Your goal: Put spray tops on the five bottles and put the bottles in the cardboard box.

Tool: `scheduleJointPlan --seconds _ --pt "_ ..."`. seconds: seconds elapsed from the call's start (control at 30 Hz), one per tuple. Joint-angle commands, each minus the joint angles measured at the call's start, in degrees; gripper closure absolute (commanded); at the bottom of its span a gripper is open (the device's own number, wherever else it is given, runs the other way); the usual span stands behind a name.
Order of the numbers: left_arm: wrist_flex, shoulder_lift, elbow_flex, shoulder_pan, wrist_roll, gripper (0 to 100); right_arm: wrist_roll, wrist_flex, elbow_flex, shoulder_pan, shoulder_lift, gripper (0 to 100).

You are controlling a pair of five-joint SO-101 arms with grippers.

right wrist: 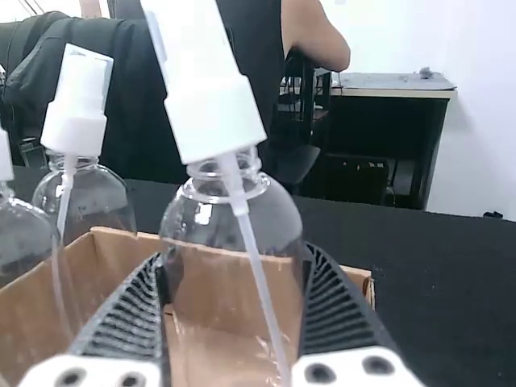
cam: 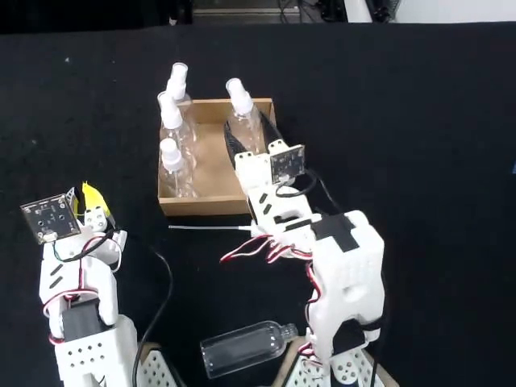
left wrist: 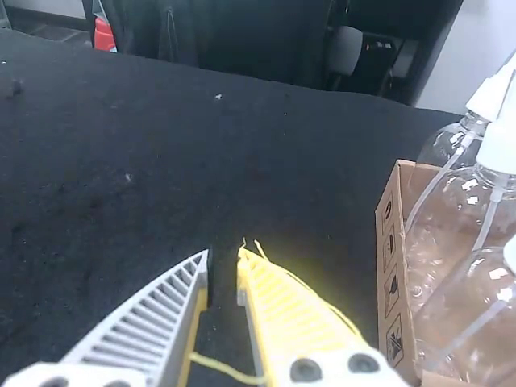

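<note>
The cardboard box (cam: 211,203) lies mid-table with three spray-topped clear bottles (cam: 171,137) standing along its left side. A fourth spray-topped bottle (cam: 241,109) stands upright at the box's far right, and my right gripper (cam: 247,135) is shut on its body, black fingers (right wrist: 129,314) pressed on both sides of this bottle (right wrist: 230,218). One uncapped bottle (cam: 246,347) lies on its side near the front edge. A loose spray top's thin tube (cam: 205,228) lies in front of the box. My left gripper (cam: 87,198), grey and yellow, sits left of the box, shut and empty (left wrist: 223,260).
Black cloth covers the table (cam: 419,121). The box's left wall (left wrist: 393,274) stands close to the right of my left gripper. Red and white cables (cam: 258,248) hang off the right arm near the tube. Open room lies far left and right.
</note>
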Motion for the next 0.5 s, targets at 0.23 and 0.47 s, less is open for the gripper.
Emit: scheduleJointPlan --seconds 0.23,0.47 --pt "0.4 -0.5 1.4 -0.6 -0.4 94 -2.6 -1.5 -3.9 -1.1 0.6 98.8" --pt "0.4 -0.5 1.4 -0.6 -0.4 94 -2.7 -1.2 0.2 -0.7 -9.6 98.8"
